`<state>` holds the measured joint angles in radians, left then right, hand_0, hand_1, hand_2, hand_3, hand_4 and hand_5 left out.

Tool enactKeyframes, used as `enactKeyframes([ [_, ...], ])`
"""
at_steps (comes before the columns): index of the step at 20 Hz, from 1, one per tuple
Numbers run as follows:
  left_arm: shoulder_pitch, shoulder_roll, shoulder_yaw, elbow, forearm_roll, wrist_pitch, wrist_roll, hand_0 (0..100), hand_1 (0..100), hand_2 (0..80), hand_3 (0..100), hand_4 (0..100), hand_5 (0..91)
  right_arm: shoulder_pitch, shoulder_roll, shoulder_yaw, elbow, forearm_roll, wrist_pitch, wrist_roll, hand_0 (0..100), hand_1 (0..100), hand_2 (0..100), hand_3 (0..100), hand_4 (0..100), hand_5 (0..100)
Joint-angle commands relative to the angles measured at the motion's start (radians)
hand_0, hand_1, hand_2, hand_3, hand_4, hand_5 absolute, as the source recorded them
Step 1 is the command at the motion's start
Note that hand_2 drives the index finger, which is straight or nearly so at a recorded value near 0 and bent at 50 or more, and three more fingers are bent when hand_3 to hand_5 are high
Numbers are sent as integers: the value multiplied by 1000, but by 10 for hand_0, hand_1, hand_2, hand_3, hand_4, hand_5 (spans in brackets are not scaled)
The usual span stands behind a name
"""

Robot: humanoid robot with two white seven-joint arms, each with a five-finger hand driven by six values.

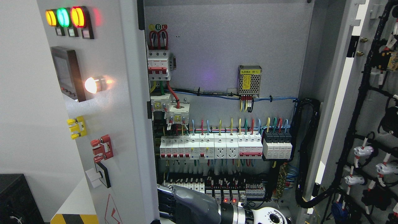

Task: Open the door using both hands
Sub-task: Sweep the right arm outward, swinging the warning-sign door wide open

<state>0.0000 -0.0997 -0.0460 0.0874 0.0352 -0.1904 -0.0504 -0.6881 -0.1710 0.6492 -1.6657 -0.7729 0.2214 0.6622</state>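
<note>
One robot hand (183, 202), right, fingers extended at left door (124, 124) edge.

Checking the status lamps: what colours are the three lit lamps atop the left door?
Amber, green and red lamps, left to right, head view.

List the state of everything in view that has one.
Grey cabinet left door: swung open.
Grey cabinet right door: swung open, wiring side showing.
Yellow, green and red indicator lamps: lit.
White round lamp: lit.
Dark display panel: dark.
Right hand: at left door's edge, grip unclear.
</note>
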Motion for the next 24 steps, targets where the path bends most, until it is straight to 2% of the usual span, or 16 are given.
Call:
enactKeyframes([
  [1, 28, 0, 0, 0, 0, 0, 0, 120, 556, 0, 0, 0, 0, -1, 2, 53, -40, 0, 1, -4, 99, 131, 0, 0, 0, 0],
  [12, 28, 0, 0, 0, 0, 0, 0, 120, 556, 0, 0, 0, 0, 28, 16, 86, -68, 4, 22, -12, 100, 130, 0, 0, 0, 0],
  [24, 28, 0, 0, 0, 0, 0, 0, 120, 556, 0, 0, 0, 0, 24, 25, 167, -65, 15, 12, -13, 99, 130, 0, 0, 0, 0],
])
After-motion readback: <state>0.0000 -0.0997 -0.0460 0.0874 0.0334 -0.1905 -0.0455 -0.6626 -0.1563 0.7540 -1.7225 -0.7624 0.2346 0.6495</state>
